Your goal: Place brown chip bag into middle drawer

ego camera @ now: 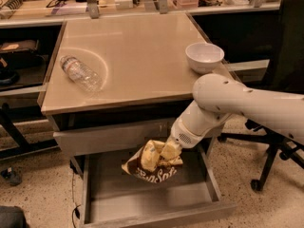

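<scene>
The gripper (167, 152) has its jaws clamped on the brown chip bag (151, 169), which hangs over the open middle drawer (142, 204). Above the jaws, on the tan desk (137, 42), a white bowl (204, 57) sits right and a clear plastic bottle (80, 73) lies far left. A speckled floor (42, 194) surrounds the desk.

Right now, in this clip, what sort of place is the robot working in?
Probably an office or lab workspace: a beige desk with drawers, a rolling office chair beside it, cluttered benches behind. The claw holds the brown chip bag over the open middle drawer.
</scene>
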